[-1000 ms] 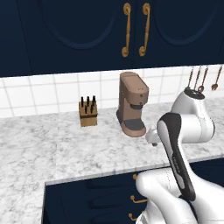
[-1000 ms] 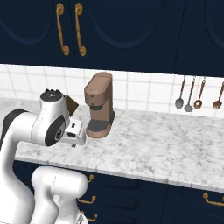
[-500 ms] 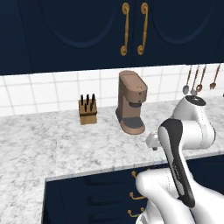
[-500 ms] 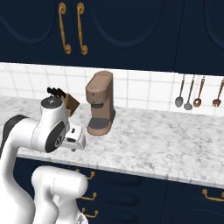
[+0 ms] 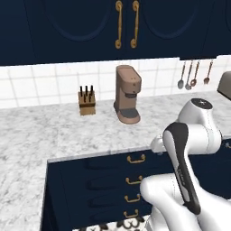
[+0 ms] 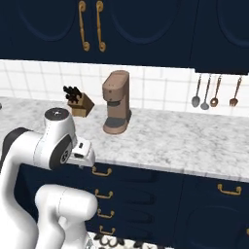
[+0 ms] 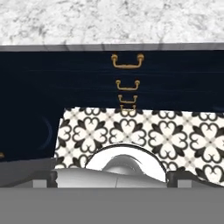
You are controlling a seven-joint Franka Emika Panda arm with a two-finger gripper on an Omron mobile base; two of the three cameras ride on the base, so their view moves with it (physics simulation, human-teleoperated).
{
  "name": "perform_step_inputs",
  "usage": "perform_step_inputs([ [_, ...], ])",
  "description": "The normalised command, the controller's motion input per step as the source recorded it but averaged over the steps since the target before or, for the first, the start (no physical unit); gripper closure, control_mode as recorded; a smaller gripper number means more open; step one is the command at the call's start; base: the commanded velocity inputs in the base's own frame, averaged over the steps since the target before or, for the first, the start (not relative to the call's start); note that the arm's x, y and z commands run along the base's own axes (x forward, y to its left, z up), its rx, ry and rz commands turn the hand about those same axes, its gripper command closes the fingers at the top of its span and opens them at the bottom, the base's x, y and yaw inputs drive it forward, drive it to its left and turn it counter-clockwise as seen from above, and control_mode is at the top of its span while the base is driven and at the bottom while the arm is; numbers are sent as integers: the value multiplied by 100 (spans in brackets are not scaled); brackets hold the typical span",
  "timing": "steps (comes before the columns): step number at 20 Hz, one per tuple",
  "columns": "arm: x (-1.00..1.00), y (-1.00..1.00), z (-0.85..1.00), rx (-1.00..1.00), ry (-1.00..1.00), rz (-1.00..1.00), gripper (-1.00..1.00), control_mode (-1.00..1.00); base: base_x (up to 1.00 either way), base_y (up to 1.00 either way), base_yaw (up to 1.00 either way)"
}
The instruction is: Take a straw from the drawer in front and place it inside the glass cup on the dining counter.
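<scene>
The drawer (image 7: 78, 65) is the topmost navy front under the marble edge, and it is shut; its brass handle (image 7: 127, 61) faces me. It also shows as the top drawer (image 5: 108, 162) and top drawer (image 6: 121, 172) in the base views. My gripper (image 7: 111, 179) hangs in front of the cabinet stack, pointing down past the drawer fronts toward the floor, its fingertips (image 7: 43, 178) wide apart, open and holding nothing. The hand (image 6: 82, 153) sits above the counter's height, in front of its edge. The straw is hidden. The glass cup and the dining counter are out of view.
A brown coffee machine (image 5: 127, 94) and a knife block (image 5: 86, 103) stand on the marble counter (image 5: 40, 131) with the tile backsplash. Utensils (image 6: 214, 92) hang at the right. Lower drawers with brass handles (image 7: 127, 84) sit above a patterned floor (image 7: 131, 131).
The whole picture has shifted in both base views, so the base has moved; more of the drawer stack shows now. The gripper stays open.
</scene>
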Motion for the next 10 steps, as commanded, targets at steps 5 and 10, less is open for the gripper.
perform_step_inputs([
  [5, 0, 0, 0, 0, 0, 0, -100, 100, -51, -42, 0],
  [10, 0, 0, 0, 0, 0, 0, -100, 100, -37, -24, 0],
])
